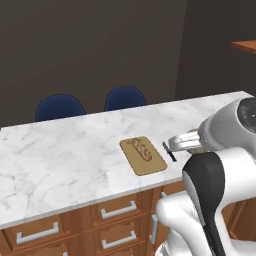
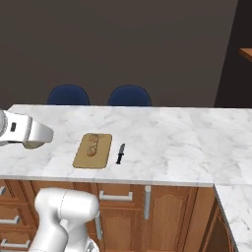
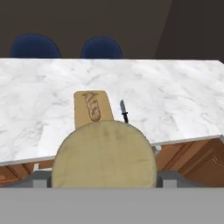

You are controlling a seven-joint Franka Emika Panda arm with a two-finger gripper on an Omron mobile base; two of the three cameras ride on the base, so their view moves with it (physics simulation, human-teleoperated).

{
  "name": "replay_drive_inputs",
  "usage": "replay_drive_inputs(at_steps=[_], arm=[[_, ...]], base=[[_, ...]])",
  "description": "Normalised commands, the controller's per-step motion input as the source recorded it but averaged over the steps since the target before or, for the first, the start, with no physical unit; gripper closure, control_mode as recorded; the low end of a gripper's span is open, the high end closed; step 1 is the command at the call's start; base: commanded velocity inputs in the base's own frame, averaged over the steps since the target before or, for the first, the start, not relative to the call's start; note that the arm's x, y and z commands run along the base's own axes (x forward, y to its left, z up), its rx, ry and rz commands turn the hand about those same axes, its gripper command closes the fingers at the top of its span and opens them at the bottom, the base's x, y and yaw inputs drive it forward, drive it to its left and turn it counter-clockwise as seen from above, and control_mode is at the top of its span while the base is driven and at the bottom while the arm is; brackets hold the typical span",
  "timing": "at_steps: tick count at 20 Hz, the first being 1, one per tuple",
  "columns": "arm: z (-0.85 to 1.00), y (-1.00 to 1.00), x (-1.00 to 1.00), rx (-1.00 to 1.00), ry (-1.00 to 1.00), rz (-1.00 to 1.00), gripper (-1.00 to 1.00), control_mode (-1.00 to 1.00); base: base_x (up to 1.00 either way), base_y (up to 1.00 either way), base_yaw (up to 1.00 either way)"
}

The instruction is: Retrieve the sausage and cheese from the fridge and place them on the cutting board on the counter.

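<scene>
My gripper (image 3: 105, 177) is shut on the cheese (image 3: 104, 155), a wide pale yellowish round block whose bulk hides the fingertips. The hand hangs at the counter's front edge, on the near side of the cutting board (image 3: 81, 114), and the cheese covers the board's near end in the hand view. The small tan cutting board (image 1: 150, 165) (image 2: 96, 158) lies on the marble counter (image 1: 65, 155) (image 2: 167, 138). The cheese (image 1: 198, 148) (image 2: 32, 144) peeks out under the gripper (image 1: 187, 146) (image 2: 35, 142). The fridge is out of view.
A tan speckled sausage (image 1: 142, 149) (image 2: 92, 145) (image 3: 92, 106) rests on the board. A thin black knife (image 1: 169, 151) (image 2: 120, 154) (image 3: 124, 111) lies just right of it. Two blue chairs (image 1: 60, 106) (image 1: 125, 97) stand behind the counter; wooden drawers (image 1: 117, 210) sit below it.
</scene>
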Motion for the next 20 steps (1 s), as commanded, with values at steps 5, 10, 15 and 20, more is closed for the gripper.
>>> replay_drive_inputs(at_steps=[5,10,15,20], arm=[[0.0,0.0,0.0,0.0,0.0,0.0,1.0,1.0],[0.0,0.0,0.0,0.0,0.0,0.0,1.0,1.0],[-0.01,0.0,0.26,0.0,0.02,0.0,1.0,-1.0],[-0.07,0.0,0.88,0.03,0.09,0.11,1.0,-1.0]], base=[[0.0,0.0,0.0],[0.0,0.0,0.0],[0.0,0.0,0.0],[0.0,0.0,0.0]])
